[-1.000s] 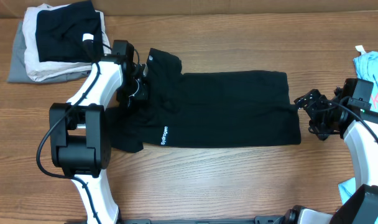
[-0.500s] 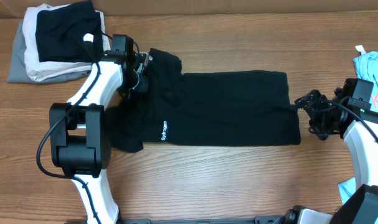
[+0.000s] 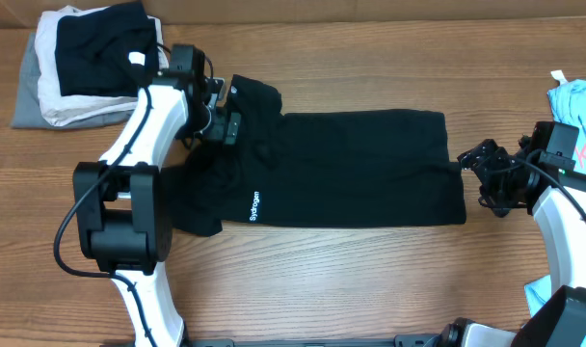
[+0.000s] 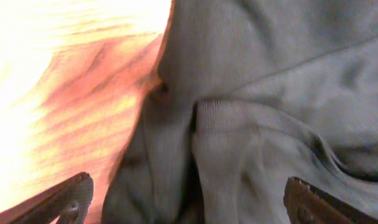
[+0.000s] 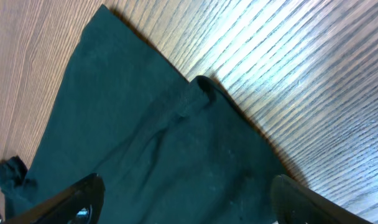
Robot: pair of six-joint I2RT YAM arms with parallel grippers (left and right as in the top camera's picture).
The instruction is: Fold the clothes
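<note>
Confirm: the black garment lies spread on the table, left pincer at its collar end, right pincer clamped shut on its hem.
Not quite. The right pincer is open, not clamped: the right wrist view shows its fingers spread wide over the black garment at its hem corner. The rest holds: garment spread on the table, left pincer at its collar end.

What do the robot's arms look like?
The left arm and right arm are smooth white curved tubes with chunky black joints. A thin black cable loops beside the left one's big black elbow block. The left gripper and right gripper are black, each with two fingers.
</note>
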